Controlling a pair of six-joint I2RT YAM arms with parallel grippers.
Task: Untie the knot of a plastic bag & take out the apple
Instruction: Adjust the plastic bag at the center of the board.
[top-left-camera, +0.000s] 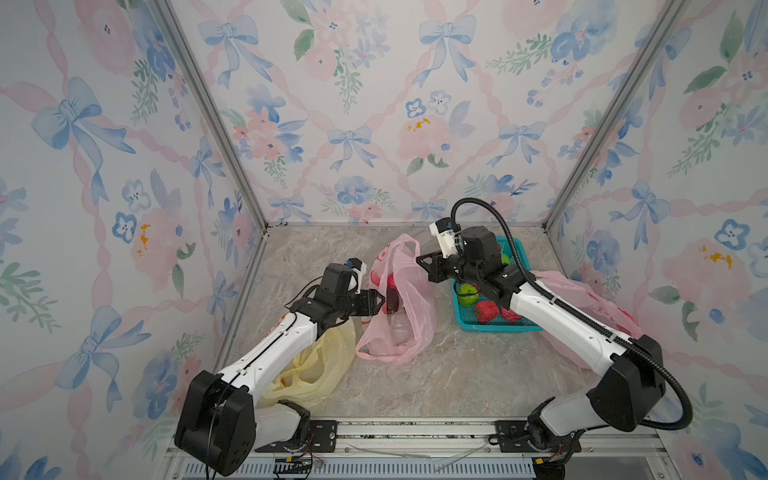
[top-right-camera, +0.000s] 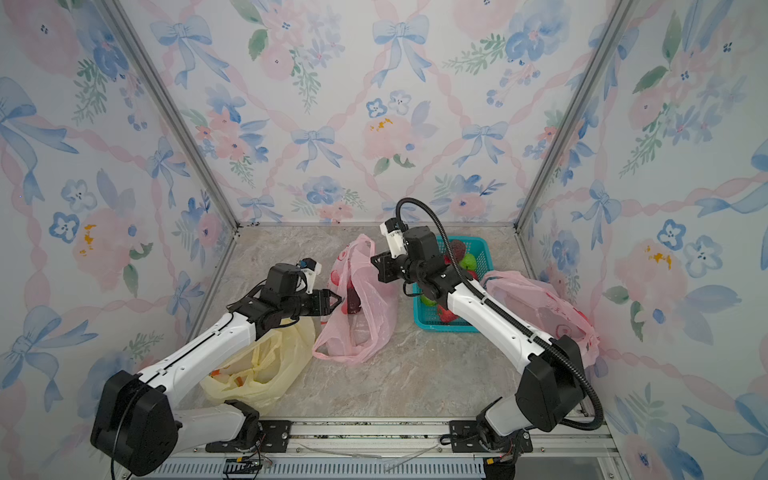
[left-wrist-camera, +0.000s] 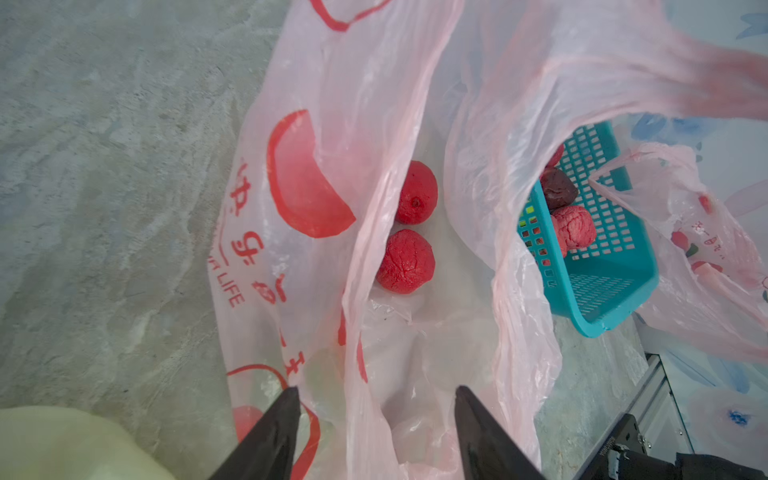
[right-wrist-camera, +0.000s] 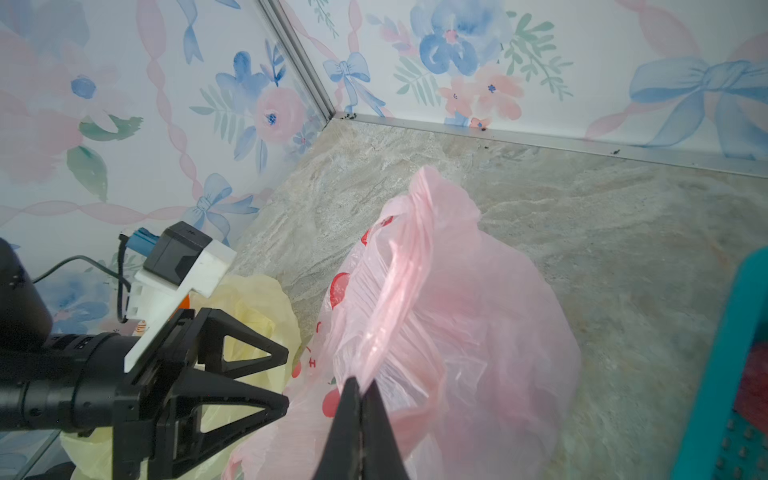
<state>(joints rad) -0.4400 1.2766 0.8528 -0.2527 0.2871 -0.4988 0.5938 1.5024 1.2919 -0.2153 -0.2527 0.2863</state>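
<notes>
A pink plastic bag (top-left-camera: 399, 324) (top-right-camera: 357, 328) lies mid-table with its mouth gaping; no knot shows on it. Inside, the left wrist view shows two red apples (left-wrist-camera: 415, 193) (left-wrist-camera: 406, 262) on the bag's floor. My right gripper (top-left-camera: 419, 259) (right-wrist-camera: 361, 382) is shut on a twisted strip of the bag's rim (right-wrist-camera: 399, 282) and holds it up. At the left side of the mouth, my left gripper (top-left-camera: 380, 301) (left-wrist-camera: 376, 390) is open, its fingers astride a fold of pink film.
A teal basket (top-left-camera: 494, 327) (left-wrist-camera: 602, 291) with red and green fruit stands right of the bag, under my right arm. Another pink bag (top-left-camera: 582, 299) lies right of the basket. A yellow bag (top-left-camera: 316, 365) lies under my left arm. Walls enclose three sides.
</notes>
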